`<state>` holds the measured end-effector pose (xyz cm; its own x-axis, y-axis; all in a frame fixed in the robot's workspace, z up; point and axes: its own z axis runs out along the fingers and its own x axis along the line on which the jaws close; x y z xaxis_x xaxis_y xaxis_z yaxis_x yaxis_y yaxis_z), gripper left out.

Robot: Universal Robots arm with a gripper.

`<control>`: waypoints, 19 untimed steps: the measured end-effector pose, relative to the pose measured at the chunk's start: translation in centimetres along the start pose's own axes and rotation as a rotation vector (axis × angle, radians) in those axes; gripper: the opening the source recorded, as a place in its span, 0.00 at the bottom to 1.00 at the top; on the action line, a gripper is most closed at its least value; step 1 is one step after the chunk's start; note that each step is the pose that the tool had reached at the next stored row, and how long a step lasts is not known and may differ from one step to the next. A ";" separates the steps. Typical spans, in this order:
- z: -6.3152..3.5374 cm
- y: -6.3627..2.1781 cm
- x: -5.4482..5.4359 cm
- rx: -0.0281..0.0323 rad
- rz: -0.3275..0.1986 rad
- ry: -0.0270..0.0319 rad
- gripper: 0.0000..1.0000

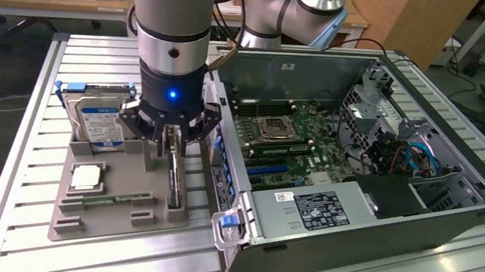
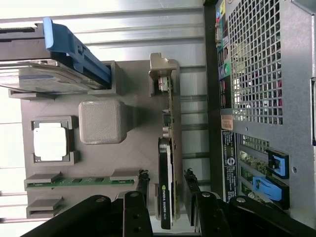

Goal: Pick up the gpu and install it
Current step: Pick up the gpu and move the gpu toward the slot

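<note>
Edgewise, the black-shrouded, green-boarded gpu point(image 2: 165, 163) stands between the gripper's point(image 2: 166, 174) spread fingers point(image 2: 191, 185)

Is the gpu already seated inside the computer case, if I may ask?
No, the gpu stands on edge in the grey tray beside the computer case.

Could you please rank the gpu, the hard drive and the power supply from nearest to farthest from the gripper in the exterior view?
1. gpu: upright in the tray, between the fingers of the open gripper.
2. hard drive: on the tray, exterior view's left.
3. power supply: inside the case, exterior view's right.
</note>
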<state>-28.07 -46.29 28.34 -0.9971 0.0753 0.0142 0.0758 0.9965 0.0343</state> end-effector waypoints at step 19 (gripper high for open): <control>2.46 -0.07 -0.1 -0.0004 0.000 -0.0002 0.42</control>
<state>-27.99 -46.29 25.88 -0.9971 0.0753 0.0140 0.0757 0.9965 0.0346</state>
